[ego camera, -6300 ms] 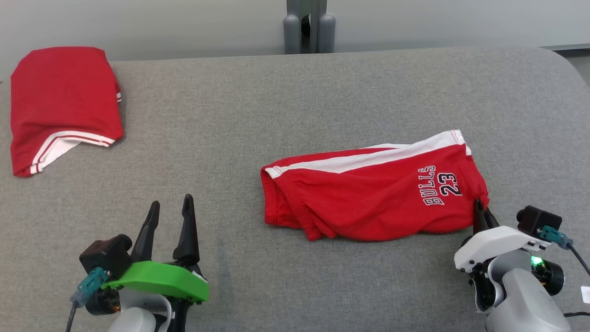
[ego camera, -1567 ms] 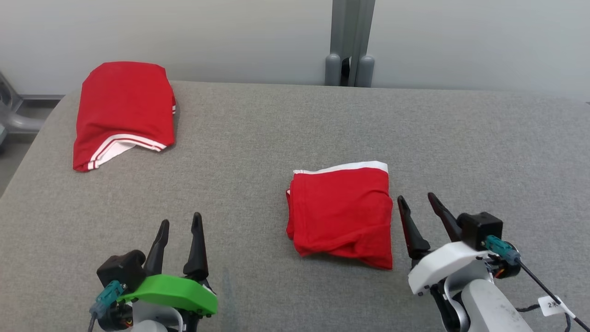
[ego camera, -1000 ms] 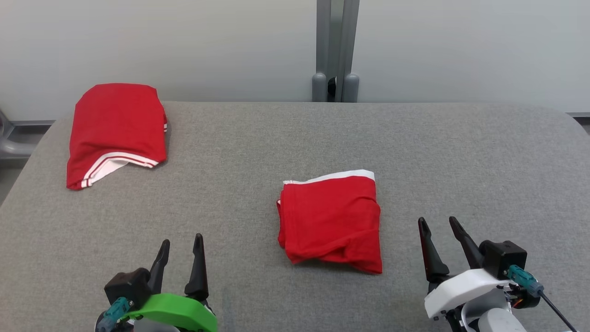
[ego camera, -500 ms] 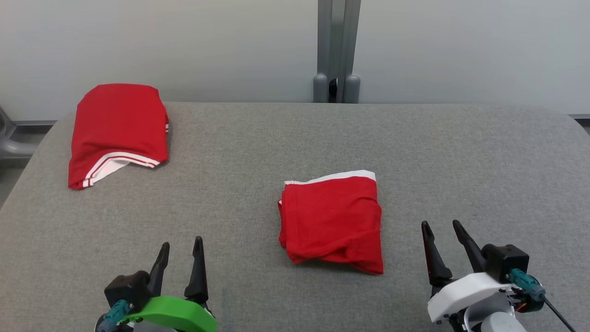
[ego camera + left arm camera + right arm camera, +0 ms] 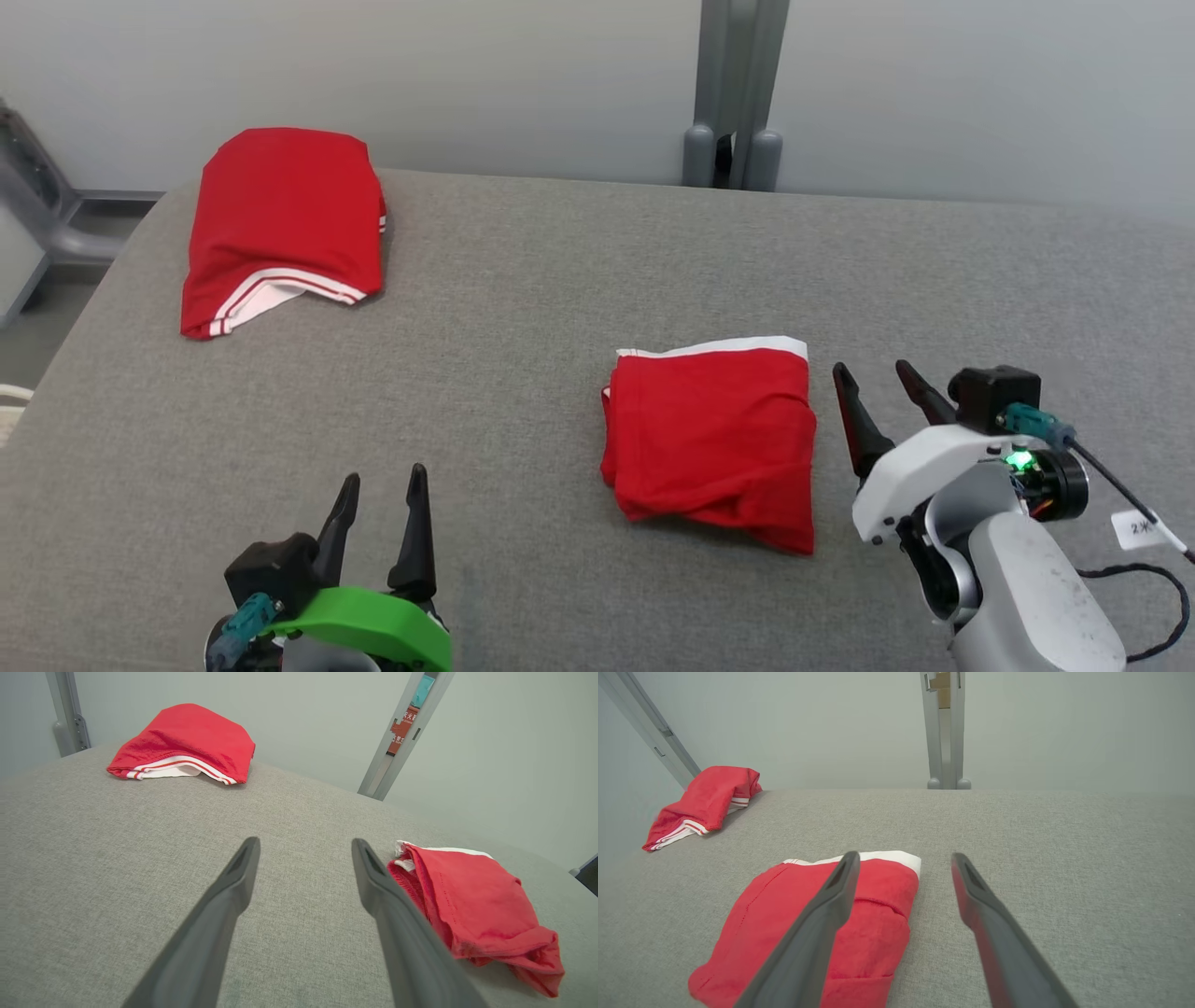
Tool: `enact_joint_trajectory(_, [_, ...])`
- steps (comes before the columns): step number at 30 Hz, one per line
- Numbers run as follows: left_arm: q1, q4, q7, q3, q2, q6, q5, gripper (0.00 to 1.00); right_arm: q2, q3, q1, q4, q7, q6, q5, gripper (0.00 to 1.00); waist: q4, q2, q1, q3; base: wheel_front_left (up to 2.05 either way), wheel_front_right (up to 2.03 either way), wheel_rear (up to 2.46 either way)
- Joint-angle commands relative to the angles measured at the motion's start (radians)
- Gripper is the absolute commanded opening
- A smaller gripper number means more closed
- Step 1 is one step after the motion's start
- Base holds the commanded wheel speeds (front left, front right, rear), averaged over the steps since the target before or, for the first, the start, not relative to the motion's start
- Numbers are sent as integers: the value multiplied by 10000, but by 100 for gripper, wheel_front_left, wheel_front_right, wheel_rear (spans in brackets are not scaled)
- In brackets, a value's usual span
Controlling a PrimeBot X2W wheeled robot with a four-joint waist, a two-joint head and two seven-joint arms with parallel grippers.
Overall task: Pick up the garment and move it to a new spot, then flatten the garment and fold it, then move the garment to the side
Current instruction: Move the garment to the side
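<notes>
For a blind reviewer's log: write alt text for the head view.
A folded red garment lies on a grey table, the open right gripper close beside its right edge. The open left gripper is at lower left; a second folded red garment sits at the table's far left corner.

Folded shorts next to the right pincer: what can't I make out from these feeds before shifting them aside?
Folded shorts: inner layers and underside, hidden by the top layer, every view.
Their near edge, right wrist view: cut by the frame bottom, partly behind the right pincer's finger.
Post sign, left wrist view: lettering too small.
</notes>
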Motion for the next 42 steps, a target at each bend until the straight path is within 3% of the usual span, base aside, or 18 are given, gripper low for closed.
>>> enact_joint_trajectory(1, [-179, -45, -3, 5, -24, -29, 68, 100, -25, -35, -269, 186, 268, -4, -128, 100, 394, 0, 0, 273, 0, 0, 0])
enact_joint_trajectory(9, [-448, -71, -27, -23, -89, -73, 64, 100, -28, -589, -925, 1525, 1361, -4, -312, 100, 1266, 0, 0, 908, 0, 0, 0])
enact_joint_trajectory(17, [-508, -48, -73, 116, -153, -106, 58, 100, -28, -854, -1185, 2646, 1906, -4, -36, 100, 1588, 0, 0, 1290, 0, 0, 0])
enact_joint_trajectory(18, [-515, -51, -78, 141, -162, -109, 70, 100, -28, -819, -1237, 2740, 1976, -4, 50, 85, 1579, 0, 0, 1320, 0, 0, 0])
enact_joint_trajectory(19, [-519, -51, -83, 164, -165, -107, 81, 100, -28, -787, -1277, 2827, 2019, -4, 138, 47, 1561, 0, 0, 1342, 0, 0, 0])
enact_joint_trajectory(22, [-571, -34, -92, 182, -213, -133, 105, 100, -17, -607, -1459, 3043, 2126, -4, 347, 17, 1447, 0, 0, 1414, 0, 0, 0])
enact_joint_trajectory(23, [-595, -36, -92, 178, -227, -150, 119, 100, -20, -592, -1522, 3074, 2120, -2, 409, 0, 1401, 0, 0, 1435, 0, 0, 0])
enact_joint_trajectory(31, [-749, -122, -86, 87, -298, -234, 333, 100, -219, -341, -2319, 2890, 1296, -8, -183, 0, 341, 0, 0, 1889, 0, 0, 0])
enact_joint_trajectory(42, [-1443, -473, 128, -206, -127, -230, 742, 100, -1021, -825, -3156, 2674, 809, -8, -196, 0, -2297, 0, 0, 2911, 0, 0, 0])
